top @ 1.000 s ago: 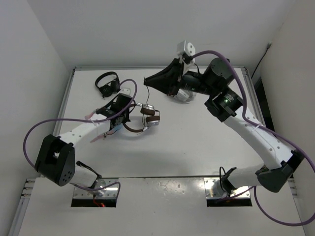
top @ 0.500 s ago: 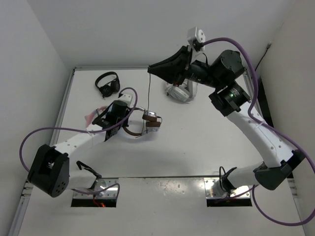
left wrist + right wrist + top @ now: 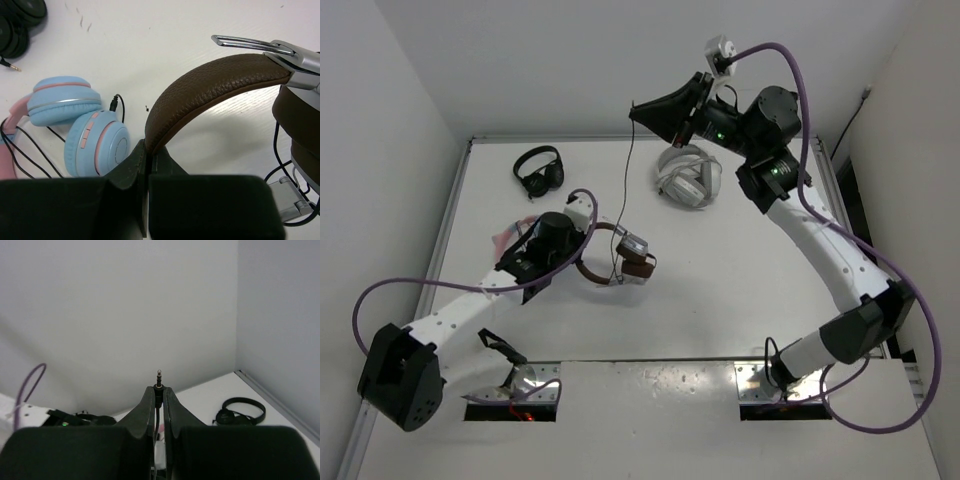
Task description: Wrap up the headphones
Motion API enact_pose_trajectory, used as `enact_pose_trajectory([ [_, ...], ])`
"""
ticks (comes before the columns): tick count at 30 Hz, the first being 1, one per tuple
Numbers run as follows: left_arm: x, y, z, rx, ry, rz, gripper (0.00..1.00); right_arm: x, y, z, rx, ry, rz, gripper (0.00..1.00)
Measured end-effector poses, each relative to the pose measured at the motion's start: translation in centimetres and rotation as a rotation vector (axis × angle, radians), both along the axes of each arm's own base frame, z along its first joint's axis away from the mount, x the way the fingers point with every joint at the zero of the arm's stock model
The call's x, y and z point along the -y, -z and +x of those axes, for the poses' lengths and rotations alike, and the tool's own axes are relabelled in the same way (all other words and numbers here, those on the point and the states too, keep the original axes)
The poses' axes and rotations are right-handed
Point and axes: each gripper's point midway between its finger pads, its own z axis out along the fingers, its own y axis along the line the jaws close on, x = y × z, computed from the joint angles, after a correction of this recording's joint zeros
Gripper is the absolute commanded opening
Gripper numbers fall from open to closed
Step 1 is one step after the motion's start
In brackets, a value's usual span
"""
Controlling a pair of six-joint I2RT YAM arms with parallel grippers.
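Upright cable (image 3: 627, 185) mid-table; blue headphones (image 3: 95, 130) nr left claw (image 3: 148, 152).

In the left wrist view, the right edge is cutting off the earcups of the headphones (image 3: 215, 85). The top-left corner is clipping the black pair (image 3: 17, 22), and the left edge is trimming the blue-and-pink pair (image 3: 80, 125) (its pink band mostly). The right gripper (image 3: 159, 392) is hiding only a little of the cable (image 3: 157, 415) below the plug (image 3: 159, 375).

1. The headphones (image 3: 215, 82): no readable brand, label or number on the band or cups.
2. The blue headphones (image 3: 95, 135): no readable marking.
3. All other surfaces: no legible text.
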Motion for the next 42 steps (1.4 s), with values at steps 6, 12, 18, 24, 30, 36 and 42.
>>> enact_pose_trajectory([
  [6,0.9,-2.8,-1.5,0.069,0.086,-0.077,0.00,2.2,2.6,5.0,-0.081,0.092,-0.011,0.00],
  [12,1.5,-4.3,-3.4,0.084,0.145,-0.148,0.00,4.9,3.0,7.7,-0.099,0.164,0.001,0.00],
  [18,1.7,-4.6,-4.3,0.035,0.144,-0.209,0.00,7.2,4.4,9.4,-0.115,0.218,0.001,0.00],
  [24,2.6,-6.2,-4.7,0.005,0.138,-0.297,0.00,9.4,8.5,11.8,-0.187,0.275,-0.024,0.00],
  [30,3.2,-8.6,-4.7,-0.013,0.131,-0.414,0.00,10.8,13.1,13.3,-0.263,0.314,-0.065,0.00],
  [36,2.7,-11.7,-3.4,-0.021,0.060,-0.546,0.00,11.7,16.7,13.5,-0.323,0.334,-0.083,0.00],
  [42,1.6,-13.6,-1.1,-0.049,-0.076,-0.688,0.00,12.3,20.7,12.3,-0.417,0.342,-0.094,0.00],
])
